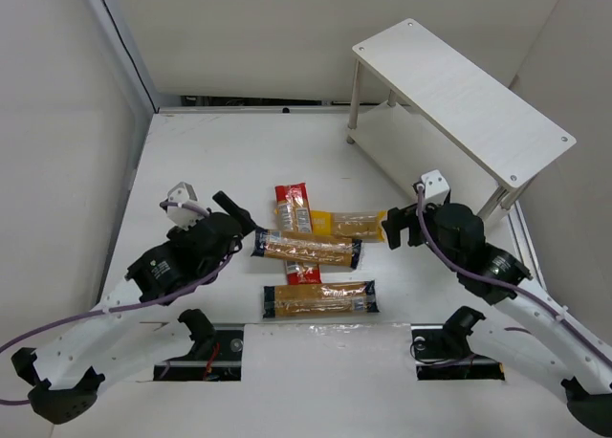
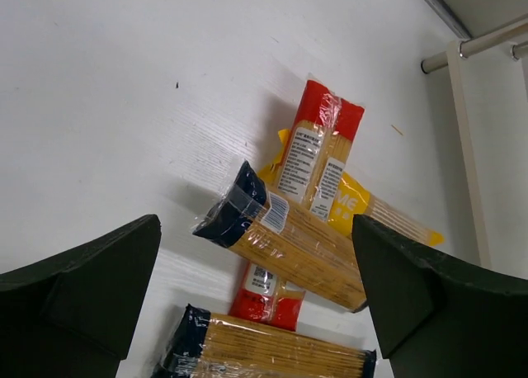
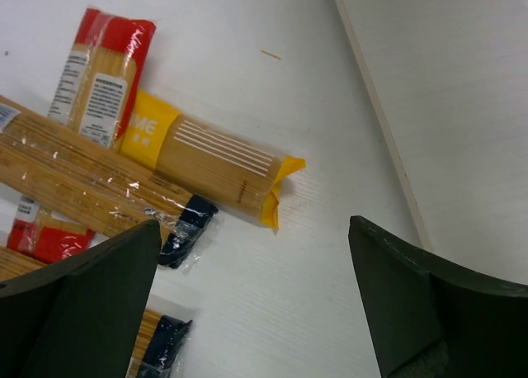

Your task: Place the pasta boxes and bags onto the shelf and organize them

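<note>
Pasta packs point(image 1: 308, 250) overlap on the worktop point(image 1: 206, 161). My left end effector point(image 2: 256, 229) and right end effector point(image 3: 253, 228) gape empty. I judge lifting a buried pack could drag others.

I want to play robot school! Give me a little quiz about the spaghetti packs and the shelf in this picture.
1. True or false: a pasta pack already lies on the shelf.
2. How many packs with dark navy ends lie on the table?
3. Which pack lies nearest the right gripper? A) the red-ended one B) the yellow one C) a navy-ended one

Key: 1 false, every pack is on the table. 2 two. 3 B.
</note>
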You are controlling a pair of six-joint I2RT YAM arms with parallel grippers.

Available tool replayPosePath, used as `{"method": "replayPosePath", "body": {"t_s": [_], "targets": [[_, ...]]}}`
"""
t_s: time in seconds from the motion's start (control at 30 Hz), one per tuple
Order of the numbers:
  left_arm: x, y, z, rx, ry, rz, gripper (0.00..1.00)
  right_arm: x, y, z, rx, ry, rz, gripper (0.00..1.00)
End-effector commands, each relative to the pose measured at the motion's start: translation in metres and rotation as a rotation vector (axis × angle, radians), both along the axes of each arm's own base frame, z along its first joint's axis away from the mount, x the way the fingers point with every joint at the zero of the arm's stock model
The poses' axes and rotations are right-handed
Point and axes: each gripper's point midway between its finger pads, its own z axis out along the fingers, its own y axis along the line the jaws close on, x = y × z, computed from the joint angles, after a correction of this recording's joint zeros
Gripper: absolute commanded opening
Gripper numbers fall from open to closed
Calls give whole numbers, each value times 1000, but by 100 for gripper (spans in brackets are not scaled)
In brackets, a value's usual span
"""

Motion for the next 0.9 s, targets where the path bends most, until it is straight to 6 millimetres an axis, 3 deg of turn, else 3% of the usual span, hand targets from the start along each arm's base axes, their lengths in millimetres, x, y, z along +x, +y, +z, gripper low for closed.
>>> {"method": "replayPosePath", "body": {"t_s": [0.0,0.1,0.17,0.2,0.37,0.47,0.5,0.63,0.77,0.87], "targets": [[0,19,28,-31,-59,101,100,0,16,27,96,-85,63,100],[2,14,28,-36,-65,87,100,-1,27,29,107,-108,127,100],[6,5,31,-33,-87,29,100,-3,43,11,84,-76,218,100],[6,0,25,-31,-73,5,100,-1,50,14,76,-99,255,100],[10,-11,15,-2,-34,-19,100,-18,100,-26,6,-8,520,100],[13,-28,6,-2,-6,-78,100,-22,128,-51,-98,21,626,100],[14,-32,0,2,8,-87,100,-32,141,-60,-135,31,672,100],[12,-40,-14,24,54,-126,100,-23,169,-98,-298,88,678,100],[7,-43,-29,15,88,-148,100,-9,189,-118,-348,103,701,100],[2,-45,-44,11,118,-162,100,-10,200,-136,-371,134,757,100]]}}
